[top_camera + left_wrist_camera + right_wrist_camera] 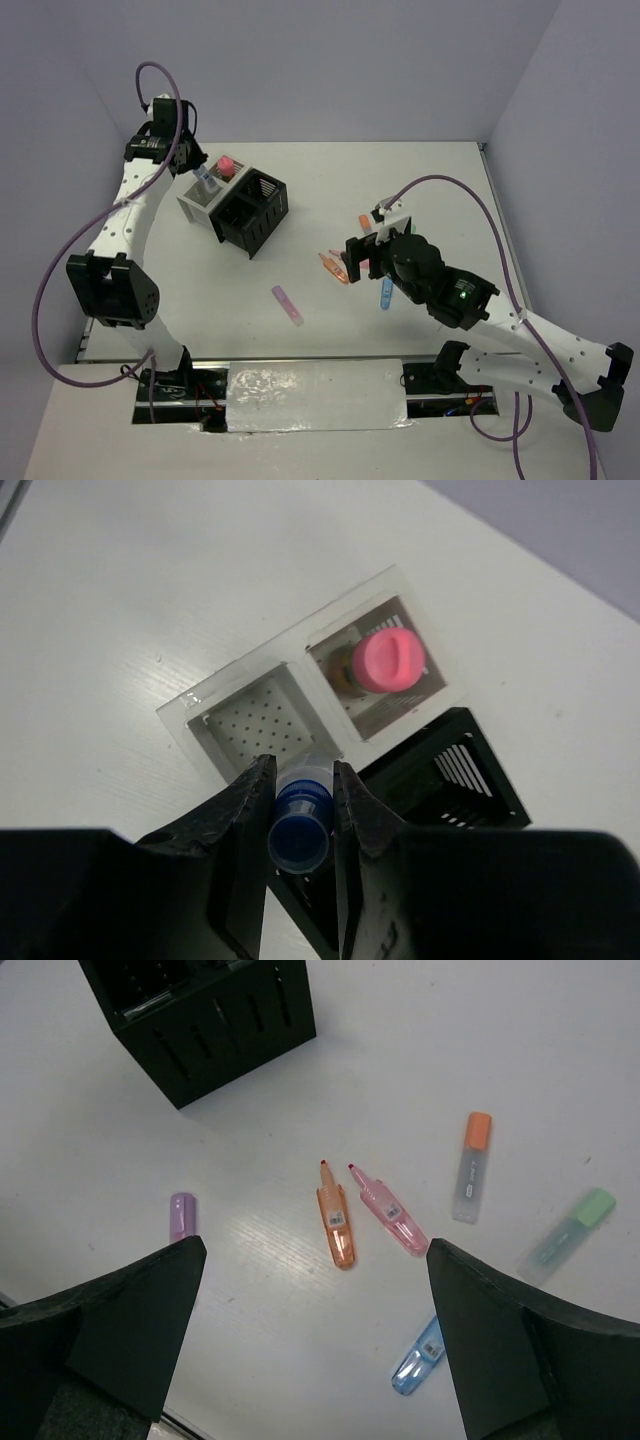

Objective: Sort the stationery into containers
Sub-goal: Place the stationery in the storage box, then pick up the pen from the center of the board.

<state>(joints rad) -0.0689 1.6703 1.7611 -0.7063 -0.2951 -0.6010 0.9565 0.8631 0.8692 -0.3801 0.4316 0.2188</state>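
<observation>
– Left end effector (300,802): is clamping a blue-capped pen (300,830), with both fingers (240,805) pressing the barrel just below the cap. In the wrist view it is hanging over the lower corner of an empty white bin (245,720).
– And the neighbouring bin?
– Second white bin (395,718), upper centre of that frame: is holding a pink-capped bottle (390,660), which is standing upright. Black bins (258,235) are sitting against the white pair, towards the centre of the overhead frame.
– Right end effector?
– Right end effector (315,1250): is gaping wide, gripping nothing, and hovering over loose stock on the counter (500,1040).
– List the loose stock.
– Orange highlighter (336,1228) and pink highlighter (388,1220) are lying uncapped at the centre of the wrist frame, tips near each other and bodies splaying apart. Orange-capped marker (472,1168) is lying to their right. Green highlighter (570,1228), blurred, is lying at the right edge. Blue highlighter (420,1355) is lying at lower centre. Purple highlighter (181,1218) is lying at the left, well apart from the rest. All six are lying outside the bins.
</observation>
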